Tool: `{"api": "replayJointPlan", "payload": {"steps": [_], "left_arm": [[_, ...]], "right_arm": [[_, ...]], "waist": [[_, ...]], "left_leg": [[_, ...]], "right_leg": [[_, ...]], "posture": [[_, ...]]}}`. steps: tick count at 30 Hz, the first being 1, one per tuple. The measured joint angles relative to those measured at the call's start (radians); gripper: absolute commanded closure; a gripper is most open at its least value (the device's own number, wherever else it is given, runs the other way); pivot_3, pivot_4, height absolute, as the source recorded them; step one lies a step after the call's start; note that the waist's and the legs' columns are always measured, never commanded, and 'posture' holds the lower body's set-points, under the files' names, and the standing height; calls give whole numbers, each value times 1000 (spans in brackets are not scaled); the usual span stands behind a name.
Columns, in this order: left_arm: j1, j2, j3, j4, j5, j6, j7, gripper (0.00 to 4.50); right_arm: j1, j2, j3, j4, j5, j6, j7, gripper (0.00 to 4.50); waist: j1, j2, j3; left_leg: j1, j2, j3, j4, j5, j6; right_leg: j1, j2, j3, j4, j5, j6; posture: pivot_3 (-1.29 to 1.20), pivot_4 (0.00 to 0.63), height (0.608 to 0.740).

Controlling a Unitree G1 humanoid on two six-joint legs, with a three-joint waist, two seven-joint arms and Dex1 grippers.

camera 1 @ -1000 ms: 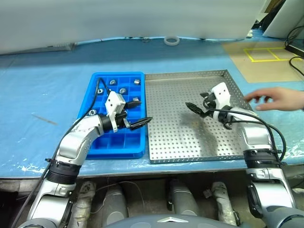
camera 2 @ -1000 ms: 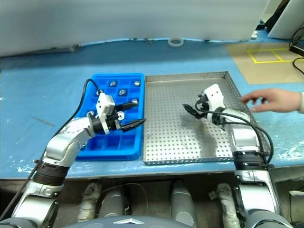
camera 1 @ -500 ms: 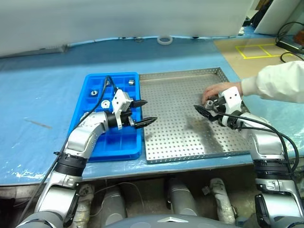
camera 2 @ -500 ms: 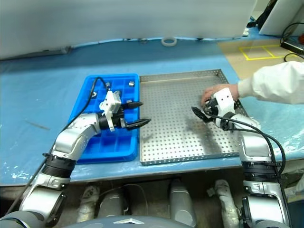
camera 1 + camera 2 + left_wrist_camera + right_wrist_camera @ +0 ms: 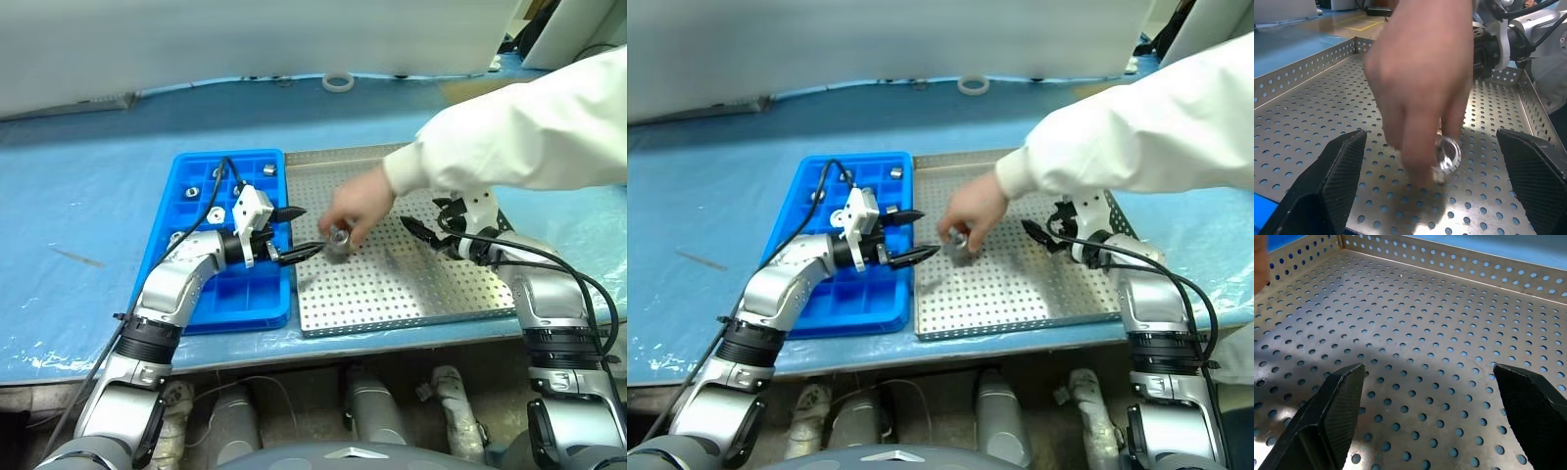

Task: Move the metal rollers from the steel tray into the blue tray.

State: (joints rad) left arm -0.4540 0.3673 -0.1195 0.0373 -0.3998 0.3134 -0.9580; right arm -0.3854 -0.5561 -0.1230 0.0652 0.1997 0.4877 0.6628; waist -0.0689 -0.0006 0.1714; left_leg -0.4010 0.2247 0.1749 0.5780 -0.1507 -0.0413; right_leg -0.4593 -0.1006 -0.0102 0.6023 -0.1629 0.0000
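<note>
A person's hand (image 5: 355,208) reaches over the steel tray (image 5: 392,286) and holds a shiny metal roller (image 5: 338,241) just above its perforated floor. The same roller (image 5: 1447,154) hangs from the fingertips in the left wrist view. My left gripper (image 5: 307,231) is open at the tray's left rim, pointing at that roller, a short way from it. My right gripper (image 5: 424,223) is open and empty over the tray's right part, under the white sleeve (image 5: 519,137). The blue tray (image 5: 223,297) lies left of the steel tray, with a few rollers (image 5: 268,168) in its far compartments.
A white tape ring (image 5: 338,82) lies on the pale blue table cover behind the trays. The person's arm crosses the steel tray from the right. Bare perforated floor (image 5: 1425,357) lies ahead of the right gripper.
The person's hand has come from the tray's right side, near my right gripper, across to its left part and now holds a roller in front of my left gripper. Both grippers stay open.
</note>
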Motion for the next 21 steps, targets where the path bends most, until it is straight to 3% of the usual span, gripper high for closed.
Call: {"api": "replayJointPlan", "payload": {"steps": [14, 21], "left_arm": [[5, 4, 0, -13, 8, 6, 6, 0], [37, 23, 15, -71, 3, 31, 34, 0]], "right_arm": [[1, 1, 11, 0, 0, 0, 2, 67], [-3, 20, 82, -44, 56, -5, 127, 67]], "waist": [[0, 0, 0], [1, 0, 0]], "left_leg": [[0, 0, 0, 0, 0, 0], [-1, 2, 0, 0, 0, 0]], "right_leg": [[0, 1, 0, 0, 0, 0], [-1, 2, 0, 0, 0, 0]], "posture": [[-384, 150, 740], [-288, 150, 740]]}}
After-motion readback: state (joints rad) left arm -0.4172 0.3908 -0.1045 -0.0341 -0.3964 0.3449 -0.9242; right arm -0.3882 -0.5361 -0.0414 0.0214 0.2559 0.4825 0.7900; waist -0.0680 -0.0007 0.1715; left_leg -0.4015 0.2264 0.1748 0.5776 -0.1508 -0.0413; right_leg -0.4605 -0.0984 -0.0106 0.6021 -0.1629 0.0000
